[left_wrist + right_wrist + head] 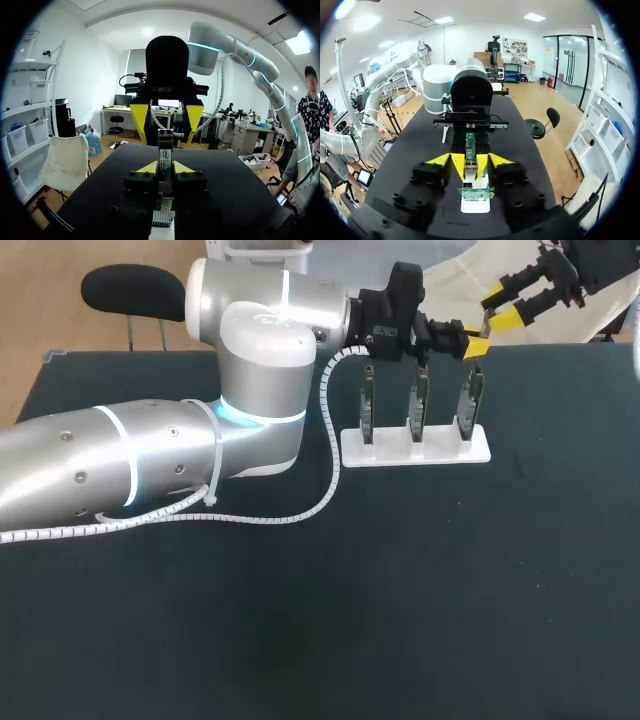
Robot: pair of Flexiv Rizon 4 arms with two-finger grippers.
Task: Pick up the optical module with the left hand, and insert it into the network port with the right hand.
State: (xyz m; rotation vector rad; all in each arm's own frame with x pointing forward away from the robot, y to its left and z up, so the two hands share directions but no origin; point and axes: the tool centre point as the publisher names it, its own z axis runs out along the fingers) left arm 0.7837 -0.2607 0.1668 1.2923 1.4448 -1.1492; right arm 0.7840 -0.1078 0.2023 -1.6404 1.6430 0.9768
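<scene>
Left gripper (478, 346) nips an optical module (470, 405) above three circuit boards upright in one white stand (415, 452) by the black tabletop's (400, 590) far edge; right gripper (504, 308) hangs past it, fingers apart, empty.

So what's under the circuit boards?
A white holder on the black table; the three circuit boards stand upright in it. Their bottom ends are sunk into it, out of sight.
</scene>
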